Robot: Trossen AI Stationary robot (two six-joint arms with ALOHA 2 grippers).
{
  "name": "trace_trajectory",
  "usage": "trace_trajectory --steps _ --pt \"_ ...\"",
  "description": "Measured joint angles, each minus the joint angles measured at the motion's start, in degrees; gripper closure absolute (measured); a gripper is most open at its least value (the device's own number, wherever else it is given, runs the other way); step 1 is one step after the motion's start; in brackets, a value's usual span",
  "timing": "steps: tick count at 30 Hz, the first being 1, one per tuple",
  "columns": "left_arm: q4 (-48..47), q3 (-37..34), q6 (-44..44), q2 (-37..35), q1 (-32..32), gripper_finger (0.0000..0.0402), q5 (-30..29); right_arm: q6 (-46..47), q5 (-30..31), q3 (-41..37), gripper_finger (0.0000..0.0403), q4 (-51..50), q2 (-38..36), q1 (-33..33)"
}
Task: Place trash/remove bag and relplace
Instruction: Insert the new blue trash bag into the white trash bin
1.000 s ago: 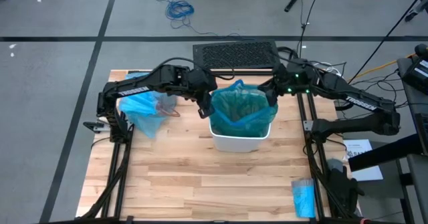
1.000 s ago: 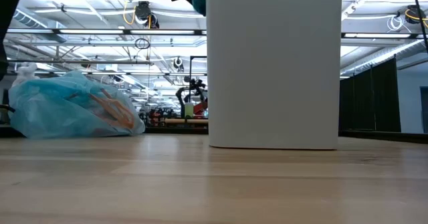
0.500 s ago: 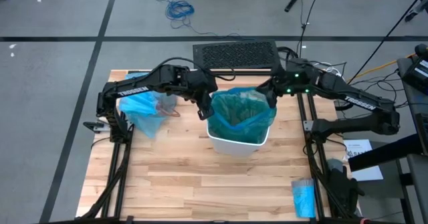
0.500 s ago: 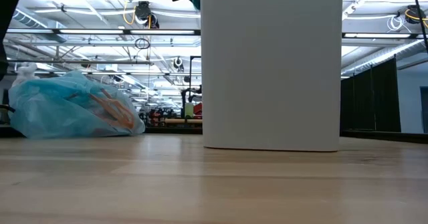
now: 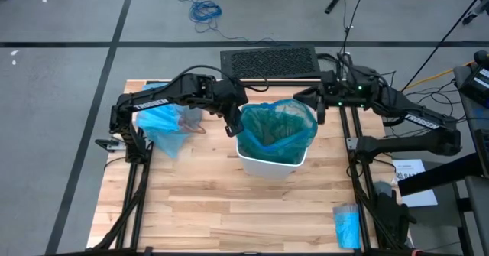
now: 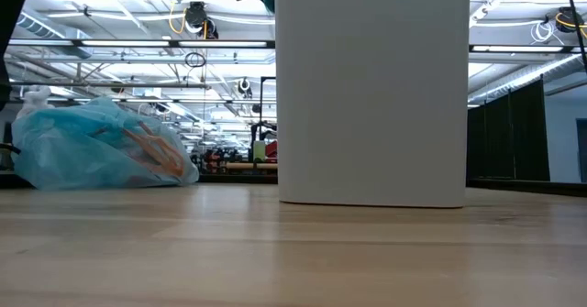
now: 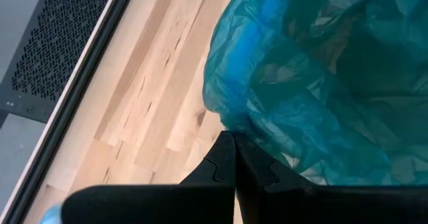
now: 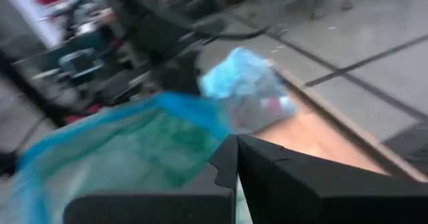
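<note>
- The bag (image 5: 164, 126), light blue and full, lies on the table's (image 5: 214, 202) left side, well apart from the white bin (image 5: 271, 160).
- The left gripper (image 5: 233, 126) sits at the bin's left rim, fingers pressed together on the edge of the teal liner (image 5: 275, 126).
- The teal liner lines the bin, its rim flaring over the top.
- The right gripper (image 5: 319, 112) hovers just beside the bin's right rim, fingers closed, holding the liner's right edge.
</note>
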Motion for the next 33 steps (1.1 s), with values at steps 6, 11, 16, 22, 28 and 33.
trace_trajectory --steps 6,11,16,22,28,33 --pt "0.04 0.00 0.96 -0.27 0.00 0.0401 -0.20 1.51 -7.61 0.00 0.0403 -1.35 2.38 2.99" --pt "0.61 0.00 1.55 -0.29 0.02 0.0401 -0.44 1.66 -7.93 0.00 0.0403 0.89 6.78 3.64" --pt "0.61 0.00 1.57 -0.29 0.04 0.0401 -0.45 1.49 -7.84 0.00 0.0403 4.57 11.89 3.38" --pt "0.55 0.00 1.45 -0.29 0.04 0.0401 -0.44 2.77 -7.47 0.00 0.0403 9.65 15.72 -0.16" --pt "0.44 0.00 1.40 -0.29 0.02 0.0401 -0.46 4.96 -7.73 0.00 0.0403 7.70 16.78 -3.23" --pt "0.42 0.00 1.40 -0.29 0.02 0.0401 -0.44 6.07 -8.27 0.00 0.0403 2.61 16.90 -3.40"
